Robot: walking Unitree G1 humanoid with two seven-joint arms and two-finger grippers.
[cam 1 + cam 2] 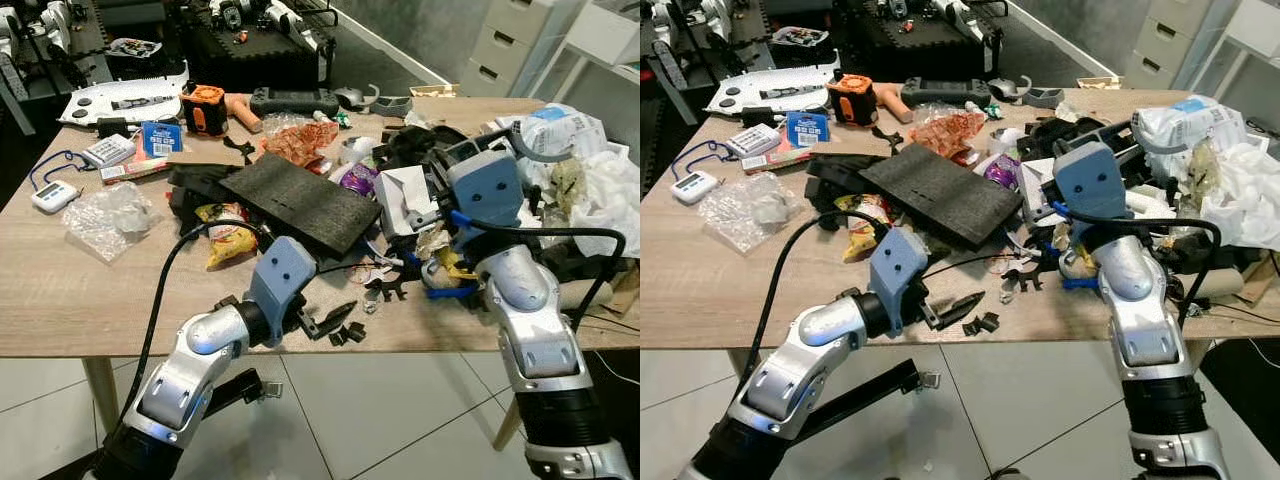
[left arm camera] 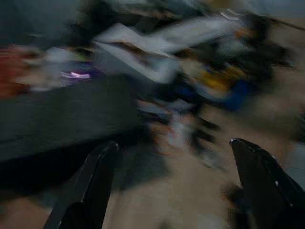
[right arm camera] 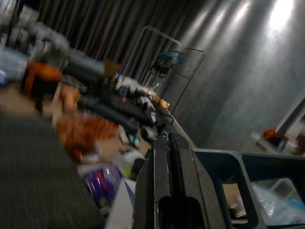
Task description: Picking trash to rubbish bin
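Note:
Trash covers the wooden table [image 1: 60,290]: a yellow snack wrapper [image 1: 225,238], an orange-red net wrapper [image 1: 300,140], a purple wrapper [image 1: 358,180], a white paper box [image 1: 405,190] and a clear plastic bag [image 1: 105,215]. A black foam sheet [image 1: 300,200] lies across the middle. My left gripper [image 1: 340,320] hovers open at the table's front edge, next to small black scraps [image 1: 350,335]; its fingers [image 2: 95,181] stand wide apart in the blurred left wrist view. My right wrist [image 1: 485,185] is raised over the pile on the right. The right gripper [image 3: 167,136] is shut on a dark grey plastic frame.
Crumpled white bags [image 1: 600,180] heap at the right end. A calculator [image 1: 108,150], a timer [image 1: 55,195], an orange and black tool [image 1: 207,108] and a dark controller [image 1: 295,100] lie at the back. Grey drawers [image 1: 510,40] stand behind. White tiled floor [image 1: 380,400] lies below.

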